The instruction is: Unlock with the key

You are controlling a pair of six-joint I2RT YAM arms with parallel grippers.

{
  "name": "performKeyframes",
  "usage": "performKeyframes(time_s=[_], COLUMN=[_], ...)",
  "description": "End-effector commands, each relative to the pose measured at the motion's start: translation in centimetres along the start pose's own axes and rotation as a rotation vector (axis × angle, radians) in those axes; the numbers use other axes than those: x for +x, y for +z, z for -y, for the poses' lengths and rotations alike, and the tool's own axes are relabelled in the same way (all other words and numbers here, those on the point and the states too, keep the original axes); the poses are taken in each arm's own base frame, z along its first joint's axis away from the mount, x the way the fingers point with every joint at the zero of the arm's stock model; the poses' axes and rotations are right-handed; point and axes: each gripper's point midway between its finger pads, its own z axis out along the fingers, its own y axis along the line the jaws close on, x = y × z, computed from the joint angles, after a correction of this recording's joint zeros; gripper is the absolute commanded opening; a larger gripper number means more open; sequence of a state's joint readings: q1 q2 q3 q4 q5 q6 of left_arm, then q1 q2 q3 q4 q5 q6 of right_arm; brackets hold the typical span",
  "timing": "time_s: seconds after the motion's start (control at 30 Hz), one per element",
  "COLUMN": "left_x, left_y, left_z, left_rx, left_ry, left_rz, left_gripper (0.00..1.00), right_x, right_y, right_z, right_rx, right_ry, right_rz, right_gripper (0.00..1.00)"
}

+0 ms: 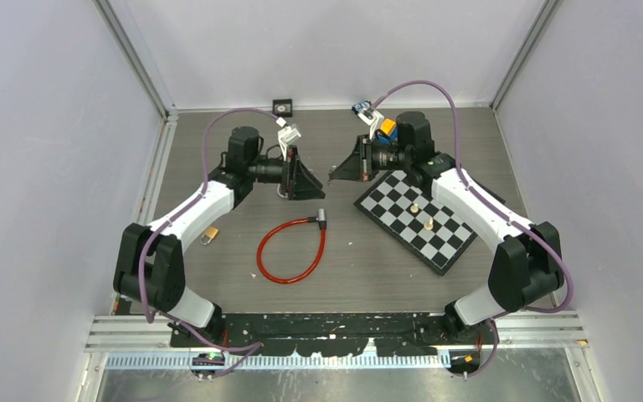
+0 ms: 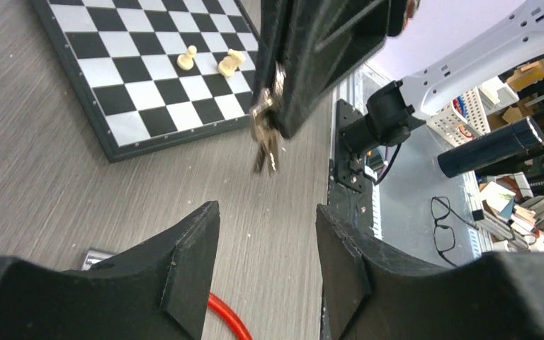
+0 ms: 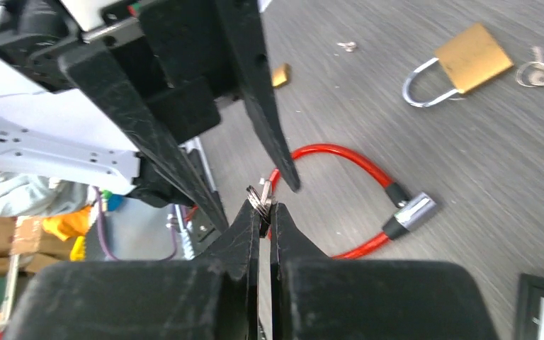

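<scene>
My overhead feed shows a grey wood-grain tabletop (image 1: 335, 268) boxed in by plain pale lilac panels: left wall (image 1: 42, 151) at 9 o'clock, back wall (image 1: 326, 50) at 12, right wall (image 1: 603, 126) at 3. An aluminium rail (image 1: 134, 335) runs along 6 o'clock. The light is soft and even. My left wrist feed shows eyeglasses (image 2: 444, 225) on a grey surface off the table.

Chessboard (image 1: 448, 247) lies flat, set diagonally, just right of the right gripper (image 1: 332, 176) and nearer the bases. Two pale chess pieces (image 1: 415, 208) stand on it, close together. Small black square item (image 1: 282, 106) sits left of the gripper at the back wall, well apart.
</scene>
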State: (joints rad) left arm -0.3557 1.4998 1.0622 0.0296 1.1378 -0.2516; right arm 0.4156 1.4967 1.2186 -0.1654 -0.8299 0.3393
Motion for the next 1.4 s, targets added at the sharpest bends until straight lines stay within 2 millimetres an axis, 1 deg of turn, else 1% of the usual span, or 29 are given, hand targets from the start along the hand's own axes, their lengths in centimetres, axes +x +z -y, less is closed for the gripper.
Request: performKeyframes(time_s=[0.0, 0.17, 0.23, 0.33, 0.6, 0.67, 0.73, 0.87, 0.97, 1.2, 1.37], left_x=[-3.0, -3.7, -3.8, -4.0, -4.1, -4.0, -4.2, -4.5, -4.5, -4.4, -4.6], left_y=[1.6, 1.9, 2.0, 2.1, 2.0, 1.8, 1.5, 0.6, 0.4, 0.2, 0.1], left_z=[1.1, 1.1, 1.0, 0.8, 0.9, 0.9, 0.8, 0.8, 1.0, 0.2, -0.6], left_rx=[0.043, 0.056, 0.056, 0.055, 0.049, 0.042, 0.027, 0.006, 0.000, -0.062, -0.108], left_ry=[0.121, 0.115, 0.112, 0.110, 0.122, 0.122, 0.132, 0.149, 0.164, 0.182, 0.171], left_rz=[0.081, 0.119, 0.126, 0.128, 0.120, 0.113, 0.114, 0.120, 0.113, 0.094, 0.095], left_gripper=[0.53, 0.50, 0.47, 0.38, 0.09, 0.03, 0.00, 0.00, 0.01, 0.12, 0.27], right_x=[-3.2, -3.0, -2.8, -2.6, -2.0, -1.9, -1.7, -1.4, -0.9, 0.2, 1.1], right_y=[-0.5, -0.3, -0.3, -0.2, -0.1, -0.1, -0.2, -0.6, -0.7, -1.1, -1.0], right_z=[-4.3, -4.0, -3.8, -3.7, -3.2, -3.1, -2.8, -2.3, -1.8, -1.1, -0.9], right_rx=[-0.194, -0.196, -0.195, -0.198, -0.187, -0.177, -0.161, -0.118, -0.082, -0.030, -0.022], right_ry=[0.013, 0.024, 0.028, 0.030, 0.025, 0.016, -0.004, -0.037, -0.049, -0.106, -0.121], right_rz=[0.106, 0.103, 0.099, 0.095, 0.086, 0.082, 0.076, 0.065, 0.043, -0.010, -0.034], right_gripper=[0.01, 0.01, 0.01, 0.01, 0.01, 0.01, 0.01, 0.03, 0.02, 0.01, 0.01])
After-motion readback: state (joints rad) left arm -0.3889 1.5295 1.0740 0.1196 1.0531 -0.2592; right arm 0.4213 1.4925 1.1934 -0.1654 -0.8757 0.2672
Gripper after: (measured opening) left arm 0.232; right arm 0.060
